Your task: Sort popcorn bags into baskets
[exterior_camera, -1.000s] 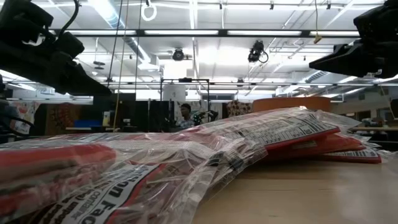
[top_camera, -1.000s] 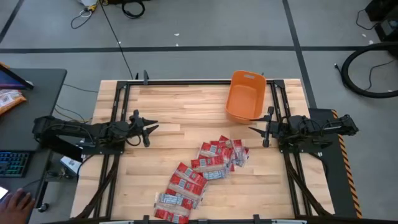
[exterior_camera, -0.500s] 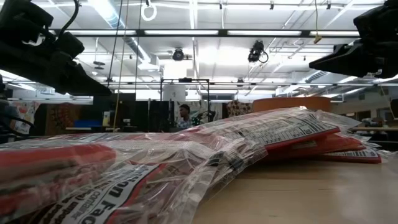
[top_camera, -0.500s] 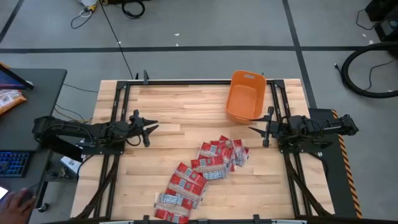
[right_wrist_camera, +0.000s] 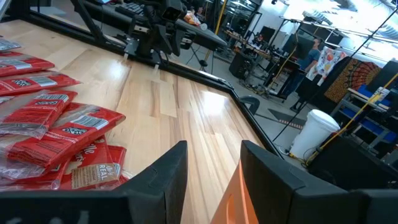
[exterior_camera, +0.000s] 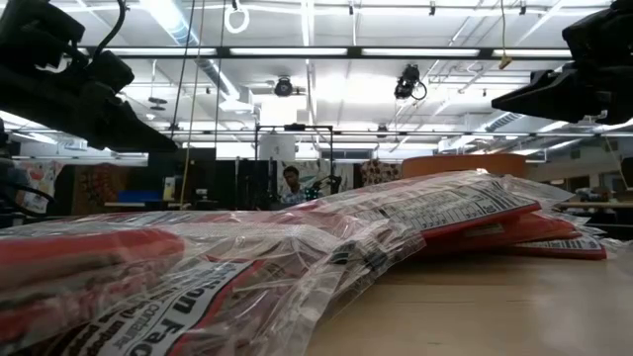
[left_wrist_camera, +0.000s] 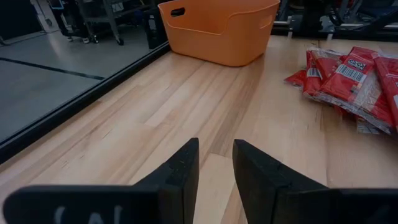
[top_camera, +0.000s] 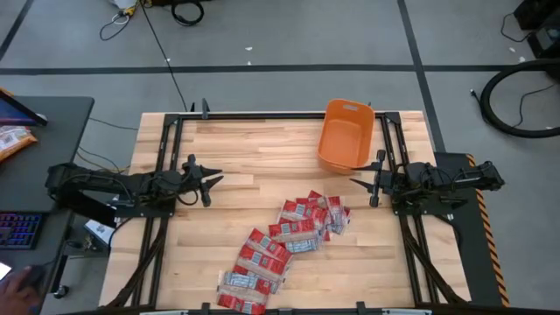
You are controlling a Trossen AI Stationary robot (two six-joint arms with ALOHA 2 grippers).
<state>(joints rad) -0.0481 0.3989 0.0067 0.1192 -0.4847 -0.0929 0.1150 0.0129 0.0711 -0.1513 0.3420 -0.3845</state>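
Observation:
Several red popcorn bags (top_camera: 284, 241) with white label panels lie in an overlapping strip on the table's near middle; they fill the front of the low view (exterior_camera: 297, 247). The orange basket (top_camera: 346, 136) stands upright at the far right. My left gripper (top_camera: 213, 182) hovers open at the table's left, well clear of the bags (left_wrist_camera: 348, 71), with the basket (left_wrist_camera: 217, 28) ahead of it. My right gripper (top_camera: 359, 184) hovers open at the right, near the basket's near end (right_wrist_camera: 233, 193), beside the bags (right_wrist_camera: 56, 124).
Bare wood lies between my left gripper (left_wrist_camera: 216, 158) and the pile, and along the far edge. Black frame rails (top_camera: 166, 149) run down both sides of the table. A desk with a keyboard (top_camera: 17, 232) stands to the left. People stand in the room beyond (right_wrist_camera: 309, 53).

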